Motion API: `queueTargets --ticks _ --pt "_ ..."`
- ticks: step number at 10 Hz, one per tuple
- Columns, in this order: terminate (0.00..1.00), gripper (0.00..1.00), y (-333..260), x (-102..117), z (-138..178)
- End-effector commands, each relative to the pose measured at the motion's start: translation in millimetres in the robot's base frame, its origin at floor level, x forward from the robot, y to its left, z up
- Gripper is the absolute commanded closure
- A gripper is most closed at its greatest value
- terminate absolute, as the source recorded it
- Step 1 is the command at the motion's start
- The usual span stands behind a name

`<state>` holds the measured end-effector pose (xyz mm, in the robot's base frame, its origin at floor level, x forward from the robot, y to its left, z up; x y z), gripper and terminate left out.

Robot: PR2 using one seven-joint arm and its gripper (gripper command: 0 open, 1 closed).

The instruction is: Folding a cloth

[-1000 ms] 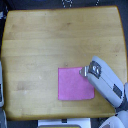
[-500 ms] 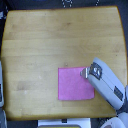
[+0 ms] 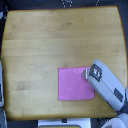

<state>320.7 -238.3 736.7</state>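
The pink-magenta cloth (image 3: 75, 83) lies flat on the wooden tabletop (image 3: 50, 45), near the front edge toward the exterior view's right. It looks roughly square. My gripper (image 3: 86, 73) comes in from the lower right on a grey-white arm (image 3: 107, 87). Its tip sits at the cloth's upper right corner, over or touching the edge. The image is too blurred to tell whether the fingers are open or shut, or whether they hold the cloth.
The tabletop fills most of the view, with dark floor beyond its edges. A pale object (image 3: 2, 87) stands off the table at the exterior view's left. A white shape (image 3: 62, 123) lies below the front edge.
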Motion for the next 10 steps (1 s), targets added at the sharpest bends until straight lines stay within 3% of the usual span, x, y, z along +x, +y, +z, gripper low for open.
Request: queueTargets --ticks 1,10 --pt "0.0 1.0 29.1 -14.6 -2.4" --pt "0.0 1.0 35.0 -8.4 7.1"
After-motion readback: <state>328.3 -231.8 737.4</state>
